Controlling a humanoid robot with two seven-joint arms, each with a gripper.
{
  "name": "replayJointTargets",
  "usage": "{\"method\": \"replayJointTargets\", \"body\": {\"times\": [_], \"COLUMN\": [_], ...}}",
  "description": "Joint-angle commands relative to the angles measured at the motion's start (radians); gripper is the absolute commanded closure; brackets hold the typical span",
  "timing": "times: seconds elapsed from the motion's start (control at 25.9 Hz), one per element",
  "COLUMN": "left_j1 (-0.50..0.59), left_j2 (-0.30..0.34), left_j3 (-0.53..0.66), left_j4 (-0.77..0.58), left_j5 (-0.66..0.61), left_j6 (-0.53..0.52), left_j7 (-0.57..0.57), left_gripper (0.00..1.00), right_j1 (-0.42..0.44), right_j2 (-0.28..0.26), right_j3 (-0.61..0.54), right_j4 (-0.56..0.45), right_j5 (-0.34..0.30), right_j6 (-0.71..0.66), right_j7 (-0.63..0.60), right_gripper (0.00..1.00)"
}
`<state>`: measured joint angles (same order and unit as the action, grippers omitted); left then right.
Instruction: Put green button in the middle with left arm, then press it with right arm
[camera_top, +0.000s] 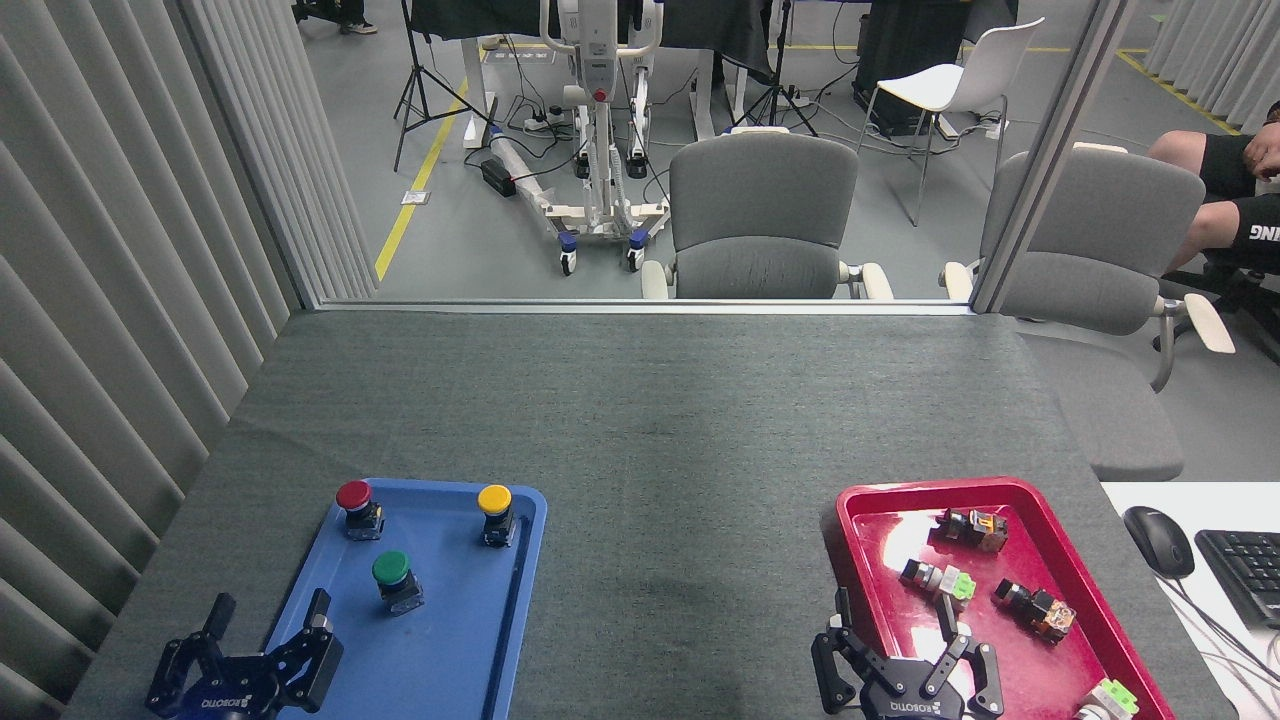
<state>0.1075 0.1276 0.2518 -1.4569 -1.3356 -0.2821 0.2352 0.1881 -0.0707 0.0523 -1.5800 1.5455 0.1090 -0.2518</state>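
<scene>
The green button (392, 570) stood upright in the blue tray (500, 640): light, rigid, top-heavy, best gripped by its black body. Both grippers, left (268, 632) and right (905, 645), gaped empty.

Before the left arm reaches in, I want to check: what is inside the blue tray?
The blue tray holds three buttons, all upright: red, yellow and green. The left gripper covers its near left corner.

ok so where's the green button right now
In the head view it stands in the blue tray at lower left: the green button sits nearer than the red button and yellow button.
</scene>
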Motion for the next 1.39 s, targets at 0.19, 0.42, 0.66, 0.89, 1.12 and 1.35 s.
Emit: {"method": "replayJointTargets", "body": {"times": [0.19,0.42,0.66,0.89,1.12,1.35], "left_j1": [0.011,0.017,0.021,0.023,0.021,0.021], "left_j2": [0.010,0.012,0.009,0.007,0.006,0.007], "left_j3": [0.017,0.015,0.017,0.017,0.017,0.017], "left_j4": [0.003,-0.002,0.000,-0.005,-0.008,-0.008], "left_j5": [0.010,0.006,0.004,0.003,0.001,0.001], "left_j6": [-0.005,-0.032,-0.032,-0.045,-0.052,-0.052], "left_j7": [-0.002,0.001,0.001,0.003,0.003,0.003], "left_gripper": [0.00,0.00,0.00,0.00,0.00,0.00], "right_j1": [-0.001,0.002,-0.001,-0.003,-0.007,-0.003], "right_j2": [0.005,0.008,0.009,0.011,0.000,-0.006], "right_j3": [0.001,0.001,-0.002,0.000,0.000,0.001], "right_j4": [-0.005,-0.005,-0.003,-0.003,-0.003,-0.002], "right_j5": [0.001,0.001,-0.001,-0.001,-0.001,-0.004], "right_j6": [0.000,-0.002,-0.002,-0.002,-0.003,-0.002], "right_j7": [0.000,0.000,0.003,0.003,0.002,-0.003], "right_gripper": [0.00,0.00,0.00,0.00,0.00,0.00]}}
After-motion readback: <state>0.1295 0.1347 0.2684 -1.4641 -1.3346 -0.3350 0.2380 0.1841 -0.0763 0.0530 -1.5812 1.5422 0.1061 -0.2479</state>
